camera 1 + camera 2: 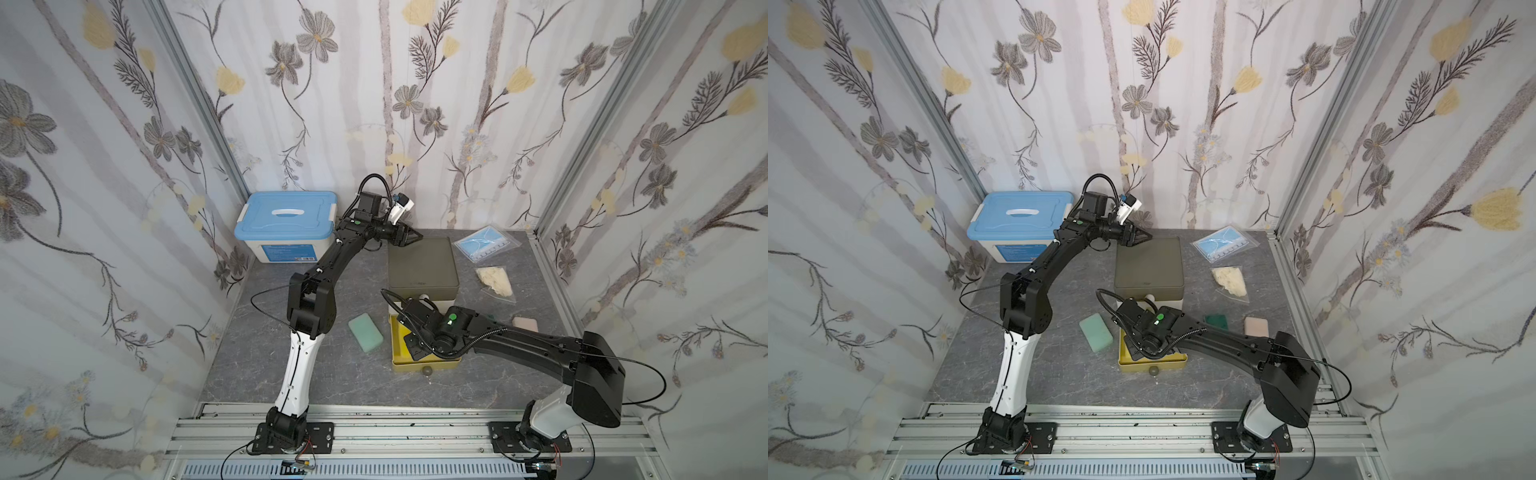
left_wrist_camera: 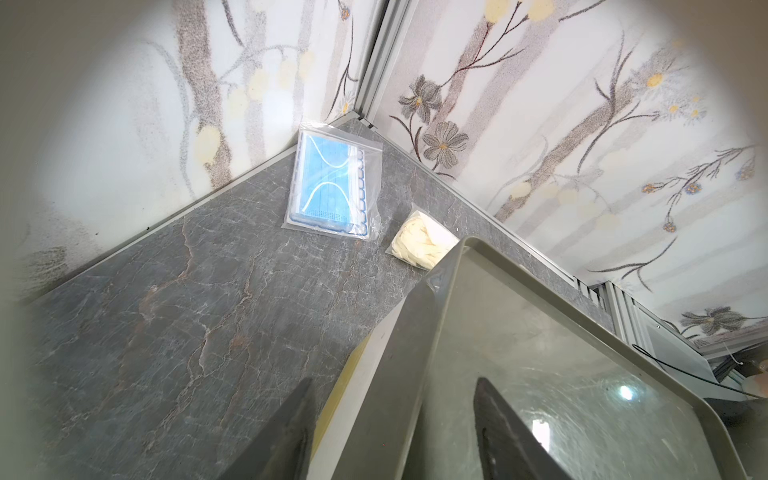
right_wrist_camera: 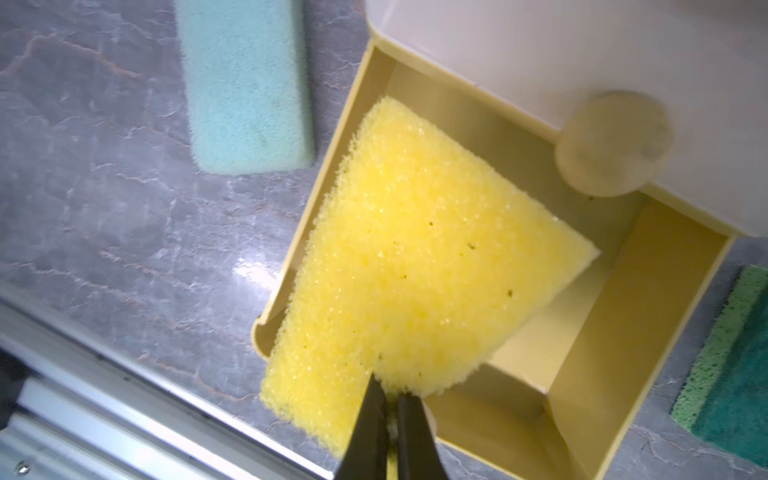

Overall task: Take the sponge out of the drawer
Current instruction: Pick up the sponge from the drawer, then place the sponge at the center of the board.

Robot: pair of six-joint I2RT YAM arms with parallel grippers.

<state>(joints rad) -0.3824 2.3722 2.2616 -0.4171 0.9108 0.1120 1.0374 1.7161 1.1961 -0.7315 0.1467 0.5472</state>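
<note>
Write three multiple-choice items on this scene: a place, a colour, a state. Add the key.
1. The pale green sponge lies: A on the table beside the drawer; B inside the drawer; C on a blue lid.
2. The sponge in the right gripper is: A pink; B yellow; C white.
3. The drawer is: A shut; B upside down; C pulled open.
Key: A, it rests on the tabletop by the drawer's side; B, the right wrist view shows yellow foam; C, it juts from the cabinet.

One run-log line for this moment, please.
right gripper: shut on yellow sponge, held above open drawer | left gripper: open above cabinet rim
</note>
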